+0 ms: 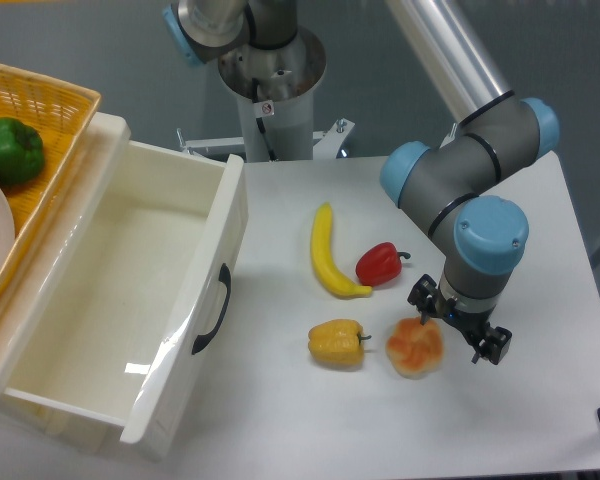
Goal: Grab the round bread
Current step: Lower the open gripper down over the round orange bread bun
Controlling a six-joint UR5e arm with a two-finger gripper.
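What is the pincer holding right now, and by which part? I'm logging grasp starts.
Nothing is clearly held. The pincer hovers at the round bread's upper right edge; the bread sits on the table.

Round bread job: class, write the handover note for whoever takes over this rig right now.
Gripper: over the table at the right edge of the round bread; its jaws are open.
Round bread: on the table, right of the yellow pepper, below the red pepper.
Done: part of the approach.
Left: finish the approach, grasp and lift the bread.
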